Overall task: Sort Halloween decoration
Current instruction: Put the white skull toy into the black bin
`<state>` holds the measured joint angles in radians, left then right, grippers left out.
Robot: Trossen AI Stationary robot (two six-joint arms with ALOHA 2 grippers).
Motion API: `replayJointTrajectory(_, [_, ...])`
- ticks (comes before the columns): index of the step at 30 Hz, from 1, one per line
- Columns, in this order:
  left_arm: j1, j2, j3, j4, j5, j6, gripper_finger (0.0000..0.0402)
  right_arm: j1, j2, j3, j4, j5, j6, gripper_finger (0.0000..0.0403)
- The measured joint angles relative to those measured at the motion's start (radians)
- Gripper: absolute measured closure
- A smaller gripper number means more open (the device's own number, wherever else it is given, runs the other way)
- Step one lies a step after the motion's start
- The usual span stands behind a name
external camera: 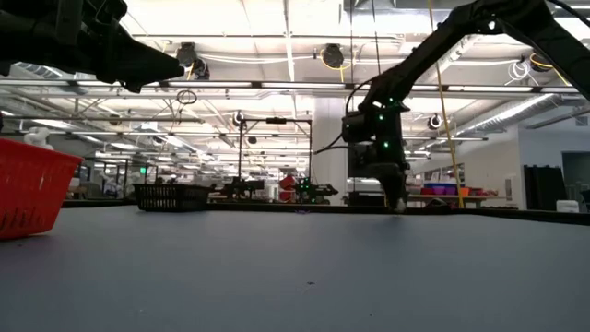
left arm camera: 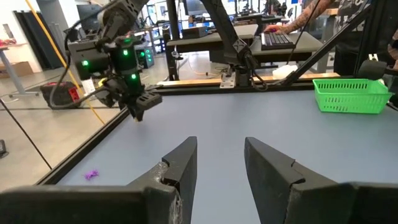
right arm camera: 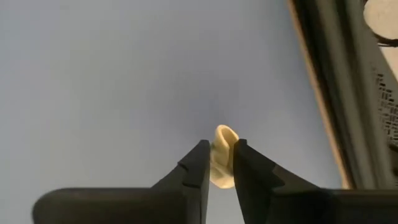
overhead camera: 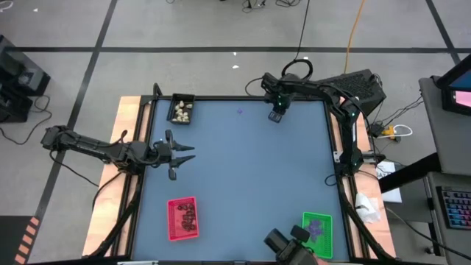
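Note:
A cream-white lump [right arm camera: 224,134] sits between the fingers of my right gripper [right arm camera: 221,150], which is near the table's far edge [overhead camera: 277,115] and points down [external camera: 397,201]. One flat purple bit [overhead camera: 240,112] lies on the table to that gripper's left, also seen in the left wrist view [left arm camera: 92,175]. More cream lumps lie in the black tray [overhead camera: 181,110], black lumps in the red tray [overhead camera: 183,218], and purple bits in the green tray [overhead camera: 318,230]. My left gripper [overhead camera: 179,154] hovers open above the table's left side [left arm camera: 221,163], holding nothing. My right gripper pinches the cream-white lump between its two fingertips [right arm camera: 200,163], coming from above and pointing down. The lump's upper end [right arm camera: 225,132] sticks out past the fingertips. I cannot tell whether the lump is lifted clear of the table.
The black tray stands at the far left corner [external camera: 171,195], the red tray near the front left [external camera: 28,192], and the green tray at the front right [left arm camera: 351,94]. A black rail frames the blue-grey table [overhead camera: 250,177]. A camera mount [overhead camera: 288,244] sits at the near edge.

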<state>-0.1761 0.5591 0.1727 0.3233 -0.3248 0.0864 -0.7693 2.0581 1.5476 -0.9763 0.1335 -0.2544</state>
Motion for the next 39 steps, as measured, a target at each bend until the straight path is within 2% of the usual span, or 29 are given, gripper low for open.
replayJointTrajectory(12, [0.000,0.000,0.000,0.000,-0.001,0.000,0.0272,0.103,-0.001,0.184,-0.075,-0.019,-0.002,0.0382])
replayJointTrajectory(19, [0.000,0.000,0.000,0.000,-0.002,0.000,0.0272,0.197,-0.002,0.204,-0.006,-0.104,-0.005,0.0401])
replayJointTrajectory(23, [0.000,0.000,0.000,0.000,-0.002,-0.002,0.0272,0.218,-0.002,0.204,0.015,-0.076,0.031,0.0398])
replayJointTrajectory(28, [0.000,0.000,0.000,0.001,-0.002,-0.002,0.0272,0.157,-0.002,0.204,0.025,-0.056,0.256,0.0361])
replayJointTrajectory(34, [0.000,0.000,0.000,0.005,-0.002,-0.003,0.0272,0.090,0.029,0.204,0.093,-0.058,0.476,0.0280])
replayJointTrajectory(36, [0.000,0.000,0.000,0.005,-0.002,-0.003,0.0272,0.073,0.054,0.204,0.109,-0.059,0.506,0.0256])
replayJointTrajectory(39, [0.000,0.000,0.000,0.004,-0.002,-0.003,0.0272,0.053,0.101,0.204,0.112,-0.055,0.458,0.0229])
